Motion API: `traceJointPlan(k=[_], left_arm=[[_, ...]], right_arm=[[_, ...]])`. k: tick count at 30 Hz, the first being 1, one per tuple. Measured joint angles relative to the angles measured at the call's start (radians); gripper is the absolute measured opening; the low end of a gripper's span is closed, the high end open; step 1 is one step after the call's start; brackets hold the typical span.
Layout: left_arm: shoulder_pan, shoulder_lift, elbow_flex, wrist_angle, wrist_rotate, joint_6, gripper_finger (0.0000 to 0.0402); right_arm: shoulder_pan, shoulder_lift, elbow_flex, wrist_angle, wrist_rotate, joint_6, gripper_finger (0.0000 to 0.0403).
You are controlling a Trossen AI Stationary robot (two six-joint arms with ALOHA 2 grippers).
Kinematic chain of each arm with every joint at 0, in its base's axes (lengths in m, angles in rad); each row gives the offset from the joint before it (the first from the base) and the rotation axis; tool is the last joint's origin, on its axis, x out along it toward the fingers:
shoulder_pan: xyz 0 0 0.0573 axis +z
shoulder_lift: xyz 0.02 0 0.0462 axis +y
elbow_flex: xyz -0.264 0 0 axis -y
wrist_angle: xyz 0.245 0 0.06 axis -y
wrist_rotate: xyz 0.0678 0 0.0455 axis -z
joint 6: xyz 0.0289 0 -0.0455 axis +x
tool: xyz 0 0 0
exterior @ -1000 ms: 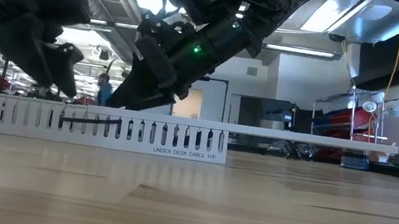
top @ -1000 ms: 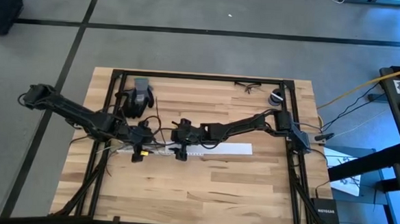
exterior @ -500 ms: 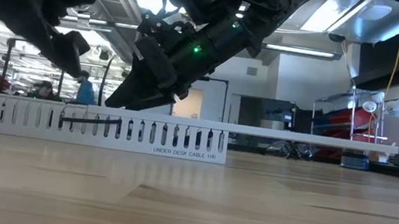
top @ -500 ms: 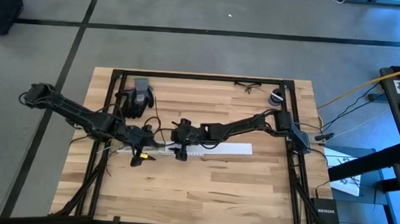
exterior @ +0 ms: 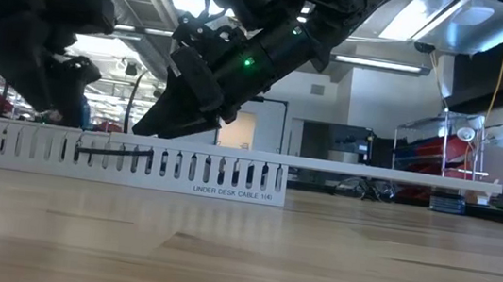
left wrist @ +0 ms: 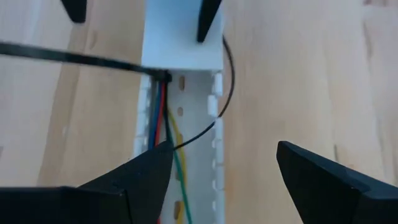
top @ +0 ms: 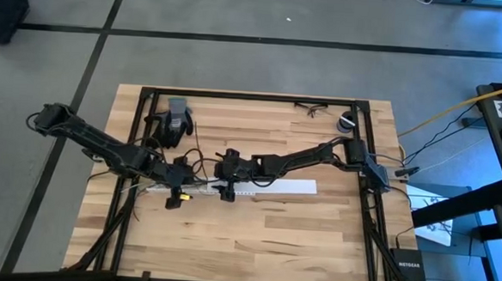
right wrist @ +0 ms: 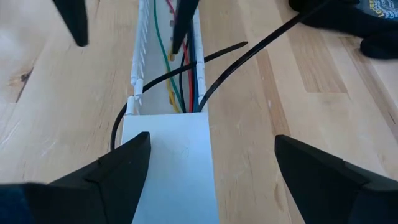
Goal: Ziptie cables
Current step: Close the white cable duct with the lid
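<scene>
From above, the left gripper (top: 175, 194) and the right gripper (top: 228, 191) both hang over the white slotted channel (top: 292, 186) lying across the wooden table (top: 255, 235), near a glove (top: 173, 123). At table height, a black ziptie (exterior: 113, 153) shows along the channel's slotted wall, with the right gripper above it. In the left wrist view the jaws stand open over the channel, where the cables (left wrist: 164, 121), red, blue, green and yellow, lie inside with a ziptie looped around them. In the right wrist view the jaws are open too, holding nothing, with the cables (right wrist: 186, 74) in the channel ahead.
</scene>
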Motion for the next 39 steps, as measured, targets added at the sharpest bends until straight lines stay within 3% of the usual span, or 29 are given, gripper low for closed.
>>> traceJointPlan(k=[9,14,23,33,39], left_arm=[[0.002,-0.022,0.035,-0.053,-0.130,0.093,0.0282],[0.029,-0.020,-0.001,-0.055,-0.115,0.107,0.0282],[0.063,-0.019,-0.131,0.147,-0.021,0.084,0.0282],[0.077,-0.019,-0.262,0.402,-0.039,0.117,0.0280],[0.086,-0.019,-0.298,0.510,-0.038,0.145,0.0249]], right_arm=[[0.000,0.000,0.000,0.000,0.000,0.000,0.0335],[0.000,0.000,0.000,0.000,-0.004,0.000,0.0335],[0.000,0.000,0.000,0.000,-0.005,0.000,0.0335],[0.000,0.000,0.000,0.001,0.006,-0.001,0.0335],[0.002,0.000,-0.001,0.004,0.040,0.003,0.0335]])
